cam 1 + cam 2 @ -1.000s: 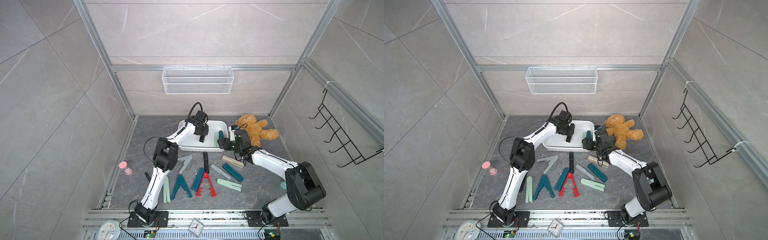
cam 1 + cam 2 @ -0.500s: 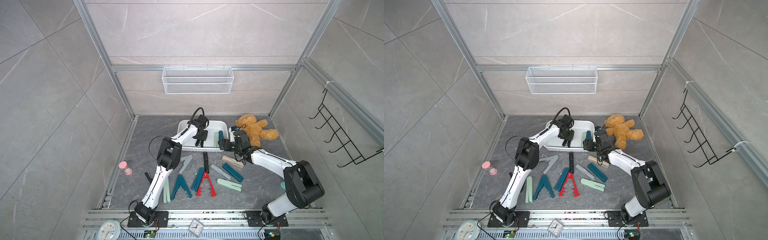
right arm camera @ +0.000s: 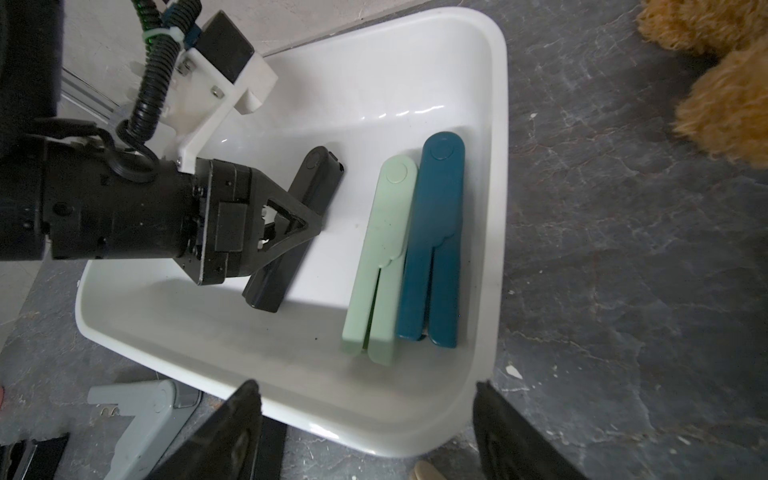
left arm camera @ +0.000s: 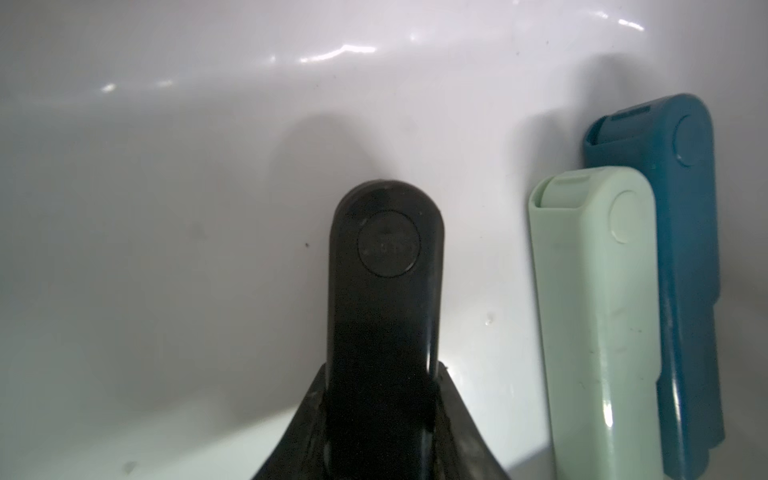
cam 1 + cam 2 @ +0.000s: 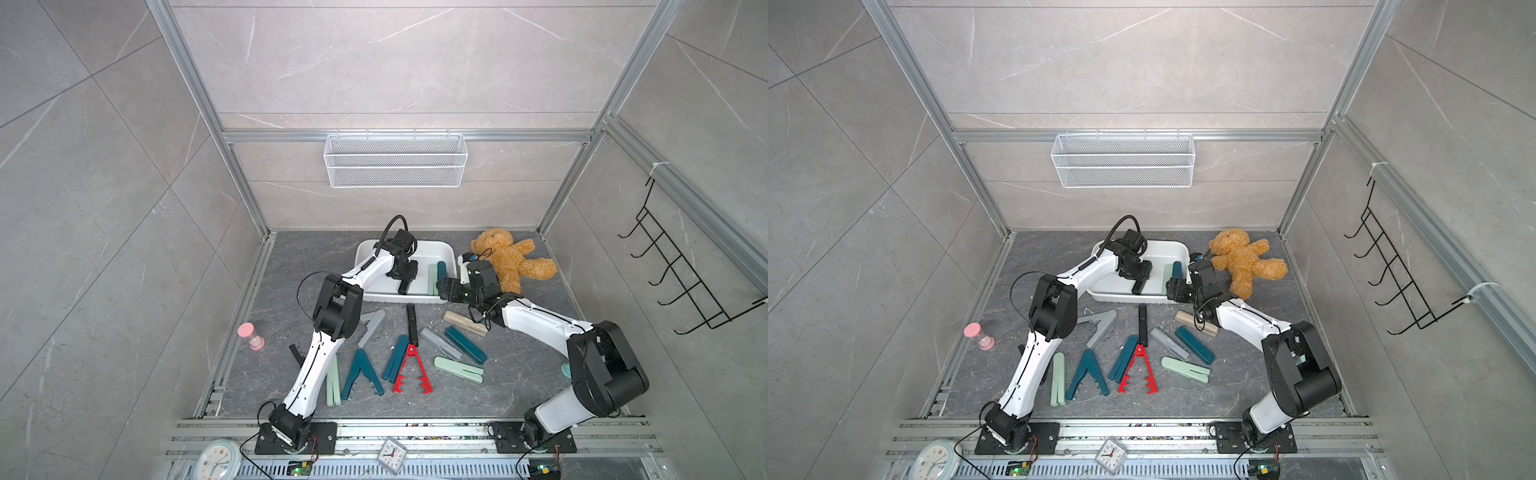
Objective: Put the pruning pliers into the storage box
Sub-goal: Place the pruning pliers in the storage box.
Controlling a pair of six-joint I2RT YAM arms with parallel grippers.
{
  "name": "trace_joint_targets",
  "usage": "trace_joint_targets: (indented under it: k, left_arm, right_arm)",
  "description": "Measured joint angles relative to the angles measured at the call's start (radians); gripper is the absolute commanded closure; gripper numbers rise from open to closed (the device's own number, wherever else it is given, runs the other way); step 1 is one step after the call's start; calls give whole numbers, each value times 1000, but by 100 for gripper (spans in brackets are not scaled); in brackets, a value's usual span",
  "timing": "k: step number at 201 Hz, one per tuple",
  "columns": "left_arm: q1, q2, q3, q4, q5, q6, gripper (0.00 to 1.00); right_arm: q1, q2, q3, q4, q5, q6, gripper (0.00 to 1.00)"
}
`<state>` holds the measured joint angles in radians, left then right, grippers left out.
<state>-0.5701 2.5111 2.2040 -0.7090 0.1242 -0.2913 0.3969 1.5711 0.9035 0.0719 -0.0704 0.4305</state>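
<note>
Since a second ago my left claw has dropped low into the storage box, clamped on the black pliers; right claw hangs spread, empty, at the rim. Mint pliers and dark teal pliers already lie inside, touching, so two parked, one nearly, about ten left on the floor, toothed red pliers included. All smooth matte plastic bars, rounded ends, round hinge caps; box glossy white, rounded corners.

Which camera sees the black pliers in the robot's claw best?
The right wrist view: the black pliers show nearly whole, pinched by the left gripper inside the storage box. The left wrist view shows only their hinge end; both top views show them tiny.
</note>
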Motion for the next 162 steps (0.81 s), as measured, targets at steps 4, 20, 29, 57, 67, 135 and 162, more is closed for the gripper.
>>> trace_joint_targets:
  k: [4, 20, 29, 57, 67, 135, 162]
  left_arm:
    - [-1, -1, -3, 2, 6, -5, 63]
    - [-4, -8, -19, 4, 32, -19, 56]
    - [-6, -13, -26, 4, 47, -27, 51]
    - [-8, -24, -39, 10, 76, -44, 44]
    - [-8, -27, -45, 13, 87, -51, 44]
    - [10, -86, -155, 91, 160, -106, 45]
    - [14, -85, -158, 111, 192, -115, 46]
  right_arm:
    - [0, 0, 0, 0, 0, 0, 19]
    - [0, 0, 0, 0, 0, 0, 19]
    - [0, 0, 0, 0, 0, 0, 19]
    - [0, 0, 0, 0, 0, 4, 19]
    - [0, 0, 0, 0, 0, 4, 19]
    - [-3, 0, 0, -9, 16, 5, 19]
    - [-6, 0, 0, -10, 21, 14, 19]
